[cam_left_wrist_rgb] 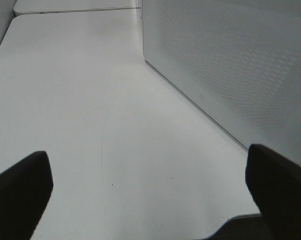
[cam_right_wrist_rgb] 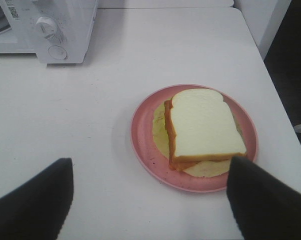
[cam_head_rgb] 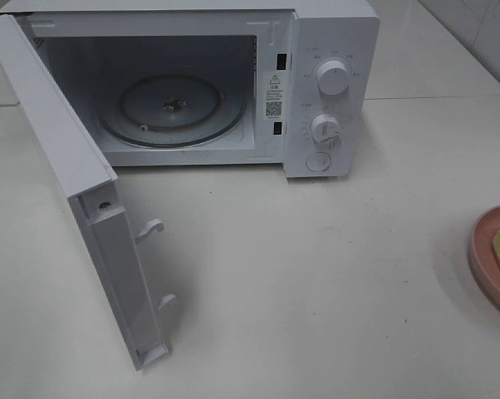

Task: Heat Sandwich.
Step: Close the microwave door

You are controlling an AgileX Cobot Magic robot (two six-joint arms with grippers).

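The right gripper (cam_right_wrist_rgb: 148, 200) hangs above the table with its two dark fingers spread wide and nothing between them; one fingertip overlaps the near rim of the pink plate (cam_right_wrist_rgb: 143, 132) in its camera's view, though whether it touches cannot be told from this angle. The sandwich (cam_right_wrist_rgb: 203, 127) lies on that plate, white bread on top, pale filling spilling out beneath, well to the right of the microwave (cam_head_rgb: 329, 91). The left gripper (cam_left_wrist_rgb: 150, 195) is also spread wide and empty, hovering over bare table (cam_left_wrist_rgb: 80, 90) beside the outer face of the microwave door (cam_left_wrist_rgb: 230, 65). The door stands open and the glass turntable (cam_head_rgb: 171, 112) inside is bare. The likely trouble ahead: the stacked bread could slide off the plate if it tilts when lifted, or the plate could clip the open door or the oven's front edge on the way in.
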